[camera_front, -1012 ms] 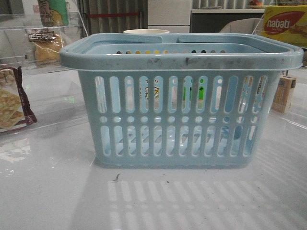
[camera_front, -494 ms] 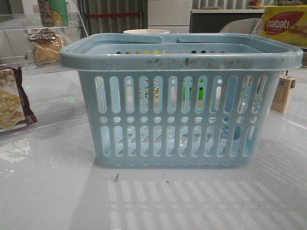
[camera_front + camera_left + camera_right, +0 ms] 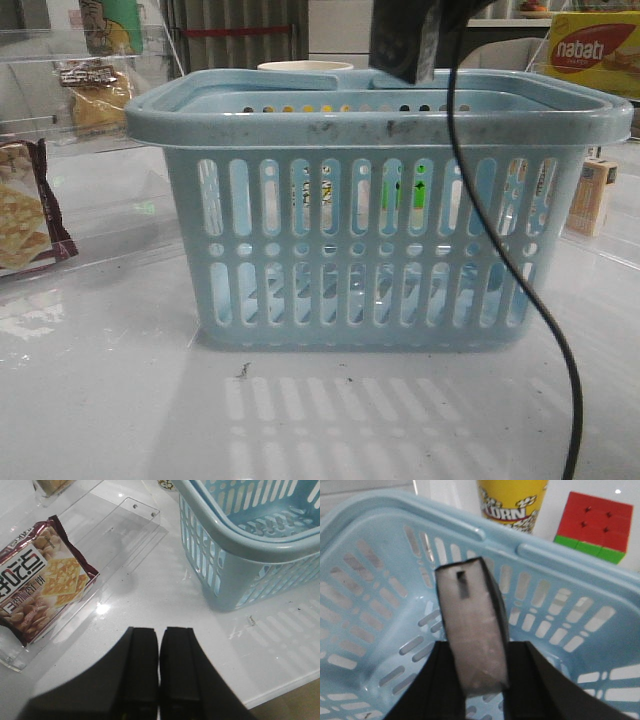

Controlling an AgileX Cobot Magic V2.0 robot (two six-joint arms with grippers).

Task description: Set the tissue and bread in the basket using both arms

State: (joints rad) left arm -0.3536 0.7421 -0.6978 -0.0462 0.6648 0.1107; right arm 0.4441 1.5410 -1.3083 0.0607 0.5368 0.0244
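The pale-blue slotted basket [image 3: 370, 250] stands mid-table and also shows in the left wrist view [image 3: 250, 545] and the right wrist view [image 3: 375, 605]. My right gripper [image 3: 481, 652] is shut on the tissue [image 3: 470, 625], a flat black pack held upright over the basket's inside. In the front view the tissue [image 3: 400, 40] hangs just above the far rim. The bread [image 3: 95, 95] lies in its clear bag at the back left. My left gripper [image 3: 160, 635] is shut and empty, over bare table to the left of the basket.
A maroon-edged cracker pack [image 3: 42, 585] lies in a clear acrylic tray [image 3: 125, 525] at the left. A nabati box [image 3: 593, 50] and a tan carton [image 3: 592, 195] stand at the right. A popcorn cup [image 3: 512, 502] and colour cube [image 3: 592, 525] stand behind the basket. A black cable [image 3: 520, 280] hangs before it.
My right gripper has come into the front view from above with the tissue, over the basket's far rim. Its cable now hangs across the basket's front. Nothing else moved.
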